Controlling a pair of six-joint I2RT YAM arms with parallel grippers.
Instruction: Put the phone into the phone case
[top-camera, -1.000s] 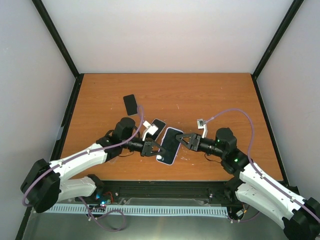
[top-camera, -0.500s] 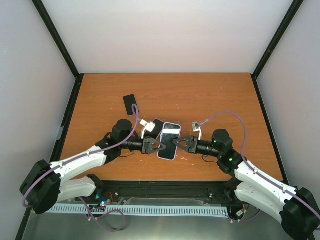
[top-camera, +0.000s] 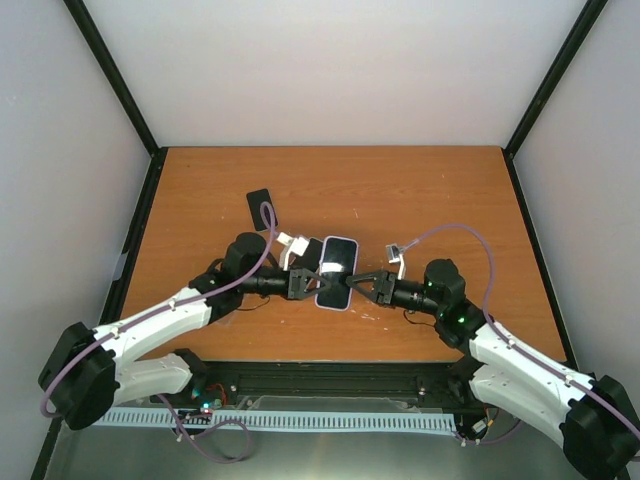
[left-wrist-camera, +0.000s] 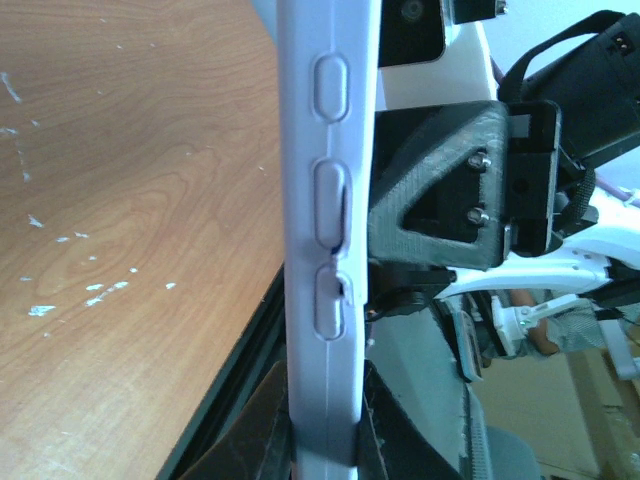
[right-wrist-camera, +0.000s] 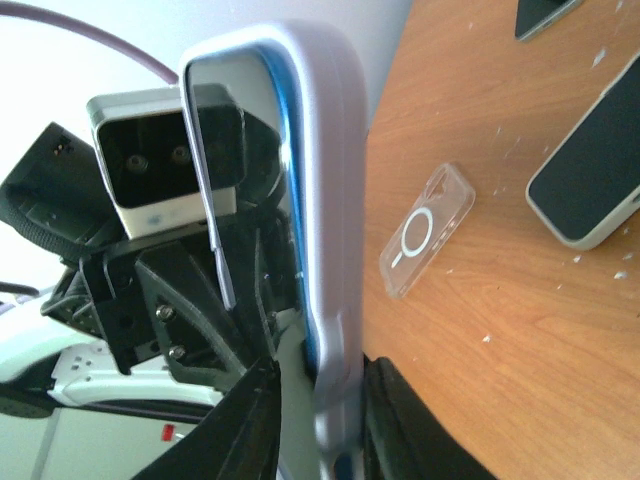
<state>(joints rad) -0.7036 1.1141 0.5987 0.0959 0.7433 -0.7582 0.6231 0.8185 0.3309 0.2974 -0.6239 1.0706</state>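
A lavender phone case (top-camera: 337, 264) hangs above the table's middle, pinched by my left gripper. My left gripper (top-camera: 312, 284) is shut on its left edge; in the left wrist view the fingers (left-wrist-camera: 400, 445) clamp the case's side (left-wrist-camera: 325, 200) below the button bumps. My right gripper (top-camera: 360, 285) is opening around the opposite edge (right-wrist-camera: 335, 180). The phone (right-wrist-camera: 287, 130), with a blue rim and dark screen, sits inside the case. Near one button the case lip gapes slightly from the phone.
A clear case with a white ring (right-wrist-camera: 427, 228) lies on the wood beyond the held phone. A dark phone in a pale case (top-camera: 309, 254) lies just behind the grippers, and a black phone (top-camera: 259, 208) lies farther back left. The table's front edge is close below.
The cased phone has turned from a slant to nearly straight and shifted away from the front edge. My left gripper has moved back with it; the right one has shifted only slightly.
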